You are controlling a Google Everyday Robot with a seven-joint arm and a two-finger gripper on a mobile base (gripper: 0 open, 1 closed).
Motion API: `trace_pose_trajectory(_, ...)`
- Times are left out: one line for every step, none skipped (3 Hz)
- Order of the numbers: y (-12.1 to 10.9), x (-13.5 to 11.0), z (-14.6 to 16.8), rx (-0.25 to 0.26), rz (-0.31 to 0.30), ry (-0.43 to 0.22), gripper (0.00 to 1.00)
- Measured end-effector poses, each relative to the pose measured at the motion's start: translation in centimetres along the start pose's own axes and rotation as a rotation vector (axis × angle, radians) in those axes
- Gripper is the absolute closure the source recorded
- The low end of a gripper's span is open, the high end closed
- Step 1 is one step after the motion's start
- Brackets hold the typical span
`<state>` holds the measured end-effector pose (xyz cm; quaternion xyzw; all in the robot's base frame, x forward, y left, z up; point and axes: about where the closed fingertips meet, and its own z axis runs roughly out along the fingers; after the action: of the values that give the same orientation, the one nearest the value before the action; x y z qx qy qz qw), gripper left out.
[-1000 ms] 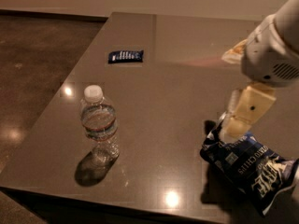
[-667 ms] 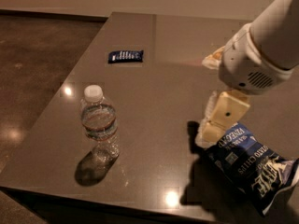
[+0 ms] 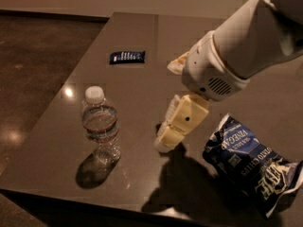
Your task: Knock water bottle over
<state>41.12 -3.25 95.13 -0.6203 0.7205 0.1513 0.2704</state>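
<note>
The water bottle (image 3: 101, 126) is a small clear ribbed plastic bottle with a white cap and a thin label band. It stands upright near the front left of the dark table (image 3: 142, 79). My gripper (image 3: 166, 141) hangs from the white arm at the upper right, low over the table, to the right of the bottle with a gap between them. Its cream fingers point down and to the left.
A dark blue chip bag (image 3: 251, 162) lies on the table to the right of the gripper. A small dark blue packet (image 3: 127, 56) lies farther back on the table. The table's left and front edges drop to a brown floor (image 3: 33, 70).
The arm and gripper have moved left across the table, away from the chip bag and toward the bottle. The bottle has not moved.
</note>
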Motion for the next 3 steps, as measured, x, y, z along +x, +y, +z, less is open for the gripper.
trace_pose_trajectory(0.9, -2.1, 0.8, -0.031, -0.01, -0.057, 0.0)
trace_pose_trajectory(2.1, -3.9, 2.1, -0.059, -0.027, -0.105, 0.0)
trace_pose_trajectory(3.3, -5.8, 3.8, -0.083, -0.047, -0.15, 0.0)
